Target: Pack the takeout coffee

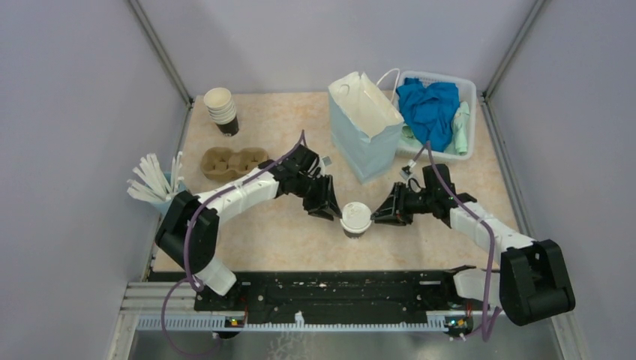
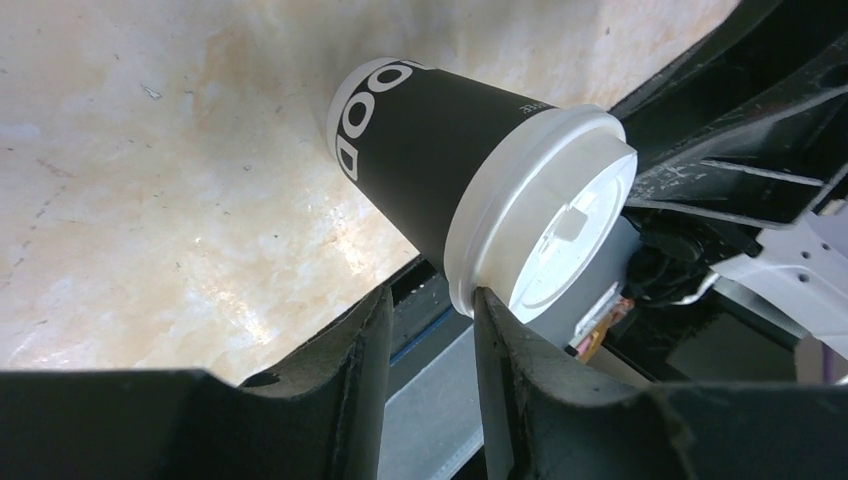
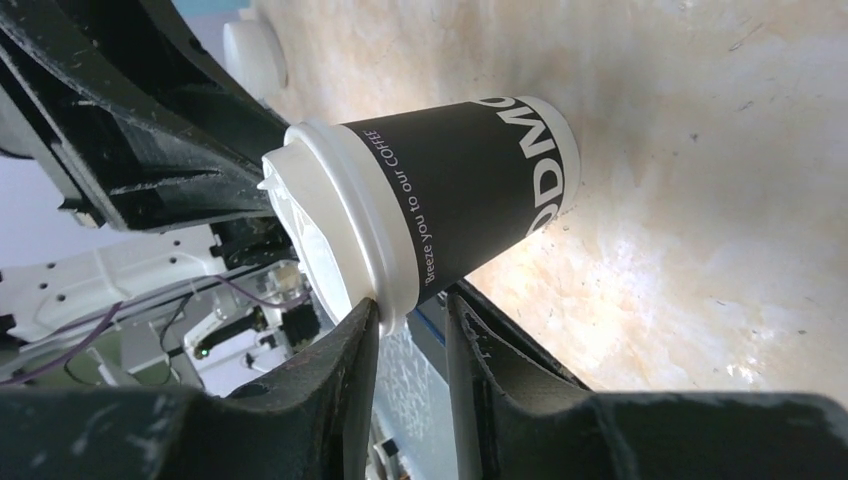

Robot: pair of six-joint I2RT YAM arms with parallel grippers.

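**Overhead:** The takeout coffee (image 1: 355,218) stands upright on the mottled surface (image 1: 285,247), toward the front edge. The left gripper (image 1: 328,208) and right gripper (image 1: 381,214) are set against it from either side. Their fingertips are lost against the cup at this angle. A pale paper bag (image 1: 367,127) stands behind.

**Left wrist:** The left gripper (image 2: 432,296) has its jaws narrowly parted, with nothing gripped between them. One finger (image 2: 500,360) touches the edge of the white lid (image 2: 560,210), and the other stands clear of the dark cup wall. Big white letters reading "OOD" wrap the takeout coffee (image 2: 440,160) near its base, the rest hidden round the curve. Small print by the lid is too fine to read.

**Right wrist:** The right gripper (image 3: 411,302) has its jaws narrow and straddling the rim of the lid (image 3: 340,210). One finger is against the rim, and a sliver of gap shows beside the other, so a firm clamp cannot be confirmed. The takeout coffee (image 3: 470,190) reads "Breeze you to our COFFEE". The larger letters "ODMO" are cut off by the curve.
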